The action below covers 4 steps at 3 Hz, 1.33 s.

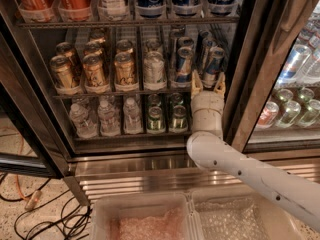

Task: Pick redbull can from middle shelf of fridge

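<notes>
Dark-framed glass-door fridge [246, 59] | two-finger gripper [207, 85] at thin wire middle shelf [125, 92] rail | fingers spread wide before slim blue-and-silver redbull can [214, 64]

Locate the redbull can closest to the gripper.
Camera view: redbull can stands at the right end of the middle shelf, beside a second blue can, with the gripper just below it, fingers open.

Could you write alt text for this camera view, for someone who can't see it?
A white robot arm reaches into a fridge, its gripper open just in front of a blue-and-silver redbull can at the right end of the middle shelf. Gold cans fill that shelf's left; water bottles stand below.
</notes>
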{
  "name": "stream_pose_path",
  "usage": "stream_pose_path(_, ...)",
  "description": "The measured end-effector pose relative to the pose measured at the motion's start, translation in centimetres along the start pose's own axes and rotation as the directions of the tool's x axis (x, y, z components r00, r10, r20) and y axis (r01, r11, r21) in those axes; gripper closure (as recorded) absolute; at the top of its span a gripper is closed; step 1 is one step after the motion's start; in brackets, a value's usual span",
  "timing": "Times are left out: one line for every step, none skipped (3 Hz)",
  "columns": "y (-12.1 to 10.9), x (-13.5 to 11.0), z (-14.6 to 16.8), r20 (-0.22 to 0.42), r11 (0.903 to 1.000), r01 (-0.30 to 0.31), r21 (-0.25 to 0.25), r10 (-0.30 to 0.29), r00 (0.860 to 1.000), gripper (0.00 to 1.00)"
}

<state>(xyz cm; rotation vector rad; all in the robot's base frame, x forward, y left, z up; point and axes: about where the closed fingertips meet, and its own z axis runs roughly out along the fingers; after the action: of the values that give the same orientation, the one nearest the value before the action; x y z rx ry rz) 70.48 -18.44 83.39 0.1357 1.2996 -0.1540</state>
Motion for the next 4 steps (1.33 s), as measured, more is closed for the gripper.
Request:
stream_pose_path(-0.7,0.6,2.4,0.013,0.9991,0.005,0.043,-0.005,1.000,0.38)
stream_pose_path(-0.4,0.7,3.1,0.018,0.9989,-0.001,0.046,0.000,1.000,0.38)
stream_pose_path(-0.2,0.8,3.7,0.022,0.9990,-0.006,0.045,0.005,1.000,0.57)
stream_pose_path(-0.2,0.8,3.7,0.022,0.9990,-0.006,0.044,0.005,1.000,0.80)
